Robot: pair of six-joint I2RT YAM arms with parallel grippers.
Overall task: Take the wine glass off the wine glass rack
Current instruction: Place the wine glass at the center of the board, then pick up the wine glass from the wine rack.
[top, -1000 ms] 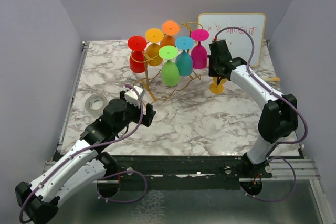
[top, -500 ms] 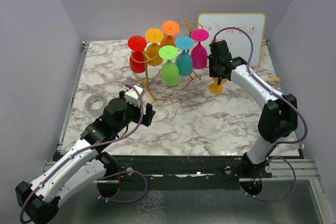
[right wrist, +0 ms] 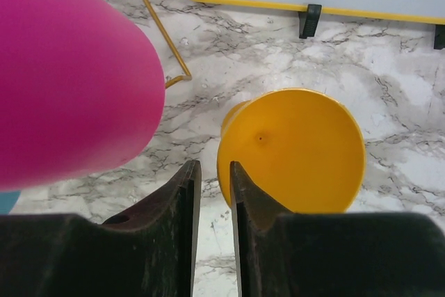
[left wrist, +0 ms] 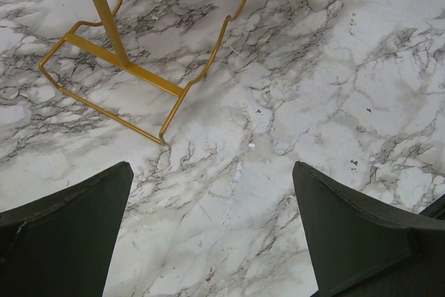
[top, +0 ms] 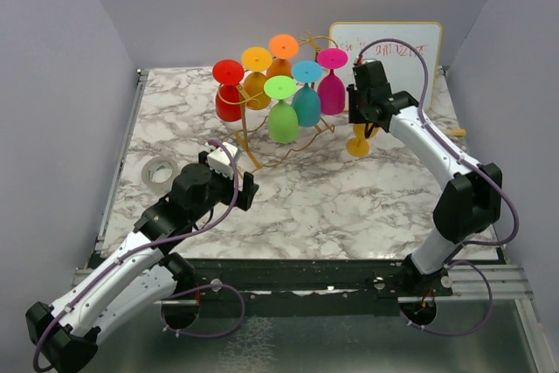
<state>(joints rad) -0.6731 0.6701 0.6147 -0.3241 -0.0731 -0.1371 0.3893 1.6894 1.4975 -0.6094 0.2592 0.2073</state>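
**benchrat:** where's the glass right now? and what's the right claw doing?

**me:** The yellow wine glass is off the wine glass rack. It's sitting on the desk, just right of the rack and in front of the white-board. It's clear of the gold wire and close beside the magenta glass that hangs at that end. Honestly can't tell which way up it is from my feeds. The right claw is right above it with its fingers only a slit apart. I don't see anything pinched in that slit. The yellow edge sits just past the right fingertip.

**benchrat:** ok, and the other arm?

**me:** The left claw is spread wide and has hold of nothing. It's over bare marble near the rack's foot, well apart from the yellow one. Six glasses hang on the rack: a red glass, an amber glass, an orange glass, a green glass, a teal glass, plus that magenta one. There's also a roll of tape lying on the left side of the desk, beside the left arm.
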